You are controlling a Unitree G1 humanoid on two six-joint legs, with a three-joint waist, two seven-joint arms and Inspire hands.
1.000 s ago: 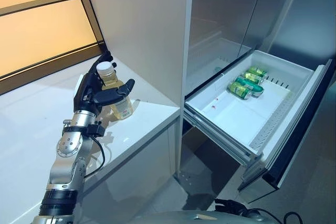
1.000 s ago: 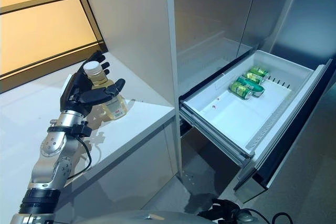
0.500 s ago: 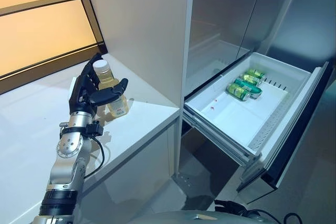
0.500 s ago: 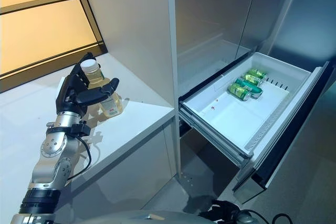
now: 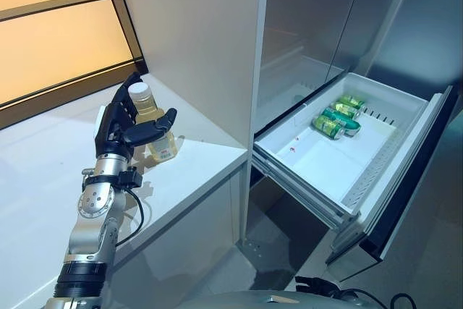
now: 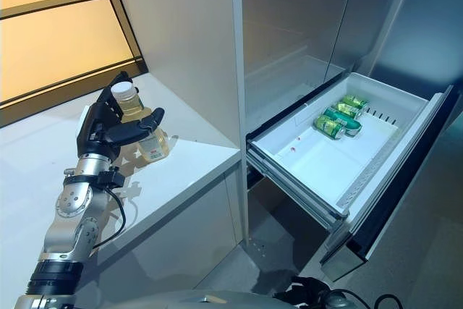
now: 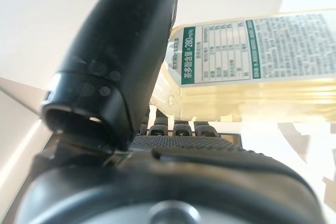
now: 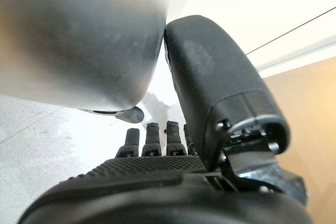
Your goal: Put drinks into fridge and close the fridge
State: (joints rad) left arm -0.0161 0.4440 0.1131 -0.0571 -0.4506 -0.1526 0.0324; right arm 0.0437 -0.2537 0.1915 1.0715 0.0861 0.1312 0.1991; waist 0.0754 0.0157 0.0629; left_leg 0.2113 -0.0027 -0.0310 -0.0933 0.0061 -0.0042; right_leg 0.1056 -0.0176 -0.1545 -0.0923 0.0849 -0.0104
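Left hand (image 5: 124,127): open around bottle (image 5: 153,127) of pale yellow drink, thumb across front, fingers behind; bottle upright on white counter (image 5: 43,171), back from front edge, near tall cabinet side. Right hand (image 8: 220,103): fingers straight, holding nothing. Fridge drawer (image 5: 362,171): pulled fully out, front half bare. Green cans (image 5: 337,116): lying at rear of drawer.

Head stereo pair looks down, sharing counter (image 5: 202,171) and fridge drawer (image 6: 376,150); wrist cameras close-up along hands.
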